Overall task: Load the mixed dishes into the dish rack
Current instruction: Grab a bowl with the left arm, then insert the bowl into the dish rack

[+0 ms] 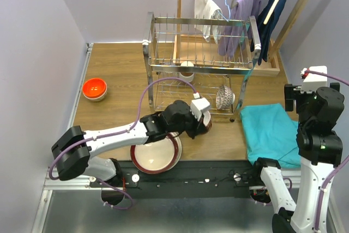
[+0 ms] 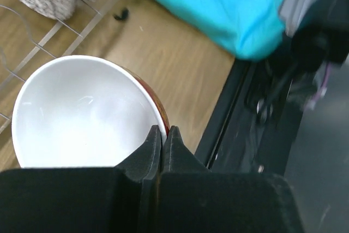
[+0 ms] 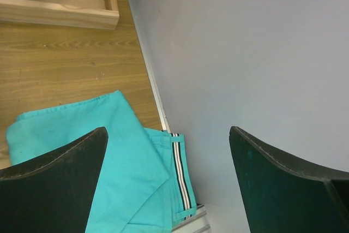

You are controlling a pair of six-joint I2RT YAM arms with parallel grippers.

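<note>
My left gripper is shut on the rim of the red-patterned bowl, one finger inside its white interior and one outside. In the top view this bowl sits at the front foot of the dish rack, mostly hidden under my wrist. A dark-red-rimmed cream plate lies near the table's front edge. An orange bowl stands far left. The blue-white patterned bowl lies on its side in the rack's lower tier, and a beige cup stands there behind it. My right gripper is open and empty, high at the right wall.
A folded teal cloth lies right of the rack, also under my right gripper. Behind the rack a wooden hanger stand carries clothes. A black rail runs along the near table edge.
</note>
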